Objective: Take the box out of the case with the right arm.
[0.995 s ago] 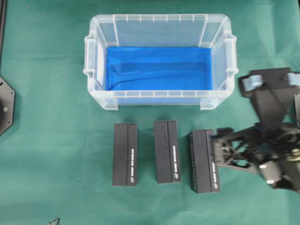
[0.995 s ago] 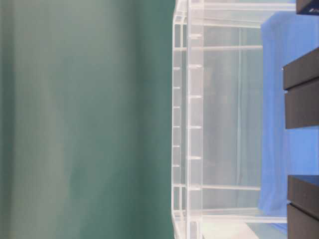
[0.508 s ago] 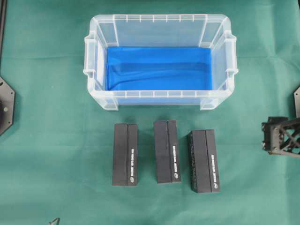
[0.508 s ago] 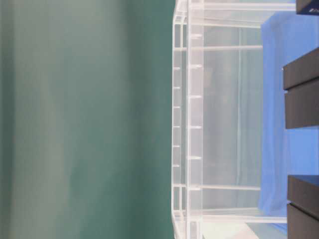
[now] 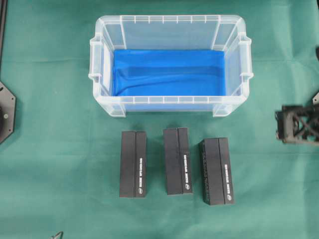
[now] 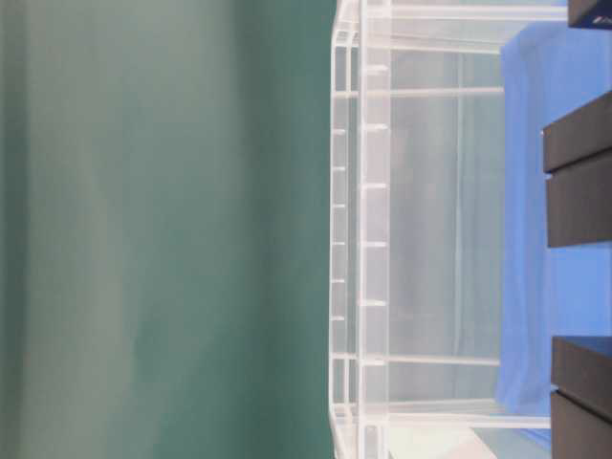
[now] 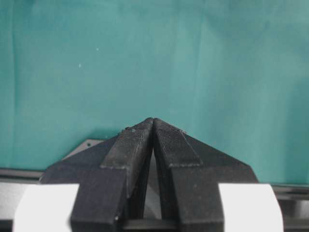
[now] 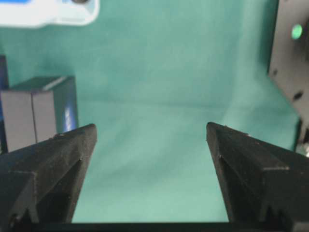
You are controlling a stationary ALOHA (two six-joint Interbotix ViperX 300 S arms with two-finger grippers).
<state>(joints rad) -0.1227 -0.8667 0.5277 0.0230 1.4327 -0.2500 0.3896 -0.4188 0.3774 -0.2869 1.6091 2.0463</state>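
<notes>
Clear plastic case (image 5: 99,64) far, blue lining bare. We see three black boxes (image 5: 177,160) near it on cloth. Right gripper (image 8: 151,145) wide, holding nothing; left gripper (image 7: 153,126) closed.

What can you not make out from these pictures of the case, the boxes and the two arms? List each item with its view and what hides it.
- Right end effector, overhead view: cut off by the right edge; only part shows.
- White print on the right box, overhead view: too small to read.
- Case, table-level view: boxes in front cover part of it.
- Left end effector, left wrist view: its place on the table cannot be told, since mostly green cloth shows.
</notes>
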